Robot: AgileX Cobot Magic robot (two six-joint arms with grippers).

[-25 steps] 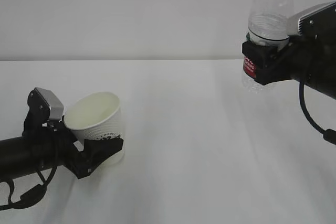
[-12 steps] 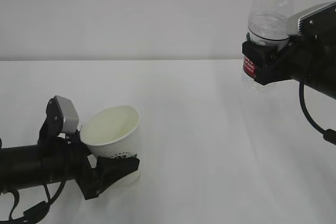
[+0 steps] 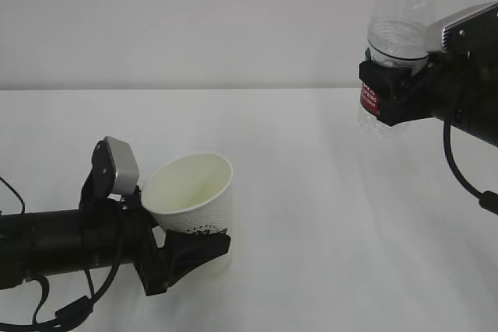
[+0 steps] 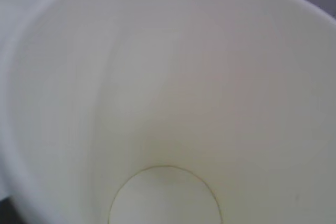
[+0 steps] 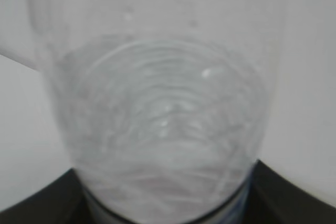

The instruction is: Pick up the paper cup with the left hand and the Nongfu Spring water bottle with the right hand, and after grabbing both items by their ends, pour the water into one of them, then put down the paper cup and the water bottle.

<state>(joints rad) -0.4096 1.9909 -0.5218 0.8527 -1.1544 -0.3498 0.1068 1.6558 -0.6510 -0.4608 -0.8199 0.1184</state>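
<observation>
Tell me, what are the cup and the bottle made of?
The cup looks like paper: matte white, with tiny embossed bumps on the outside and a rolled rim. The bottle looks like thin clear plastic: see-through, glossy, ribbed, with a printed red label, probably plastic film.

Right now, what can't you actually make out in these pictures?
- Whether the paper cup holds water: the left wrist view is pale and blurred.
- The bottle label's text: the right tool covers most of it.
- The left tool: only a dark blur in the corner of its wrist view, the cup fills the rest.
</observation>
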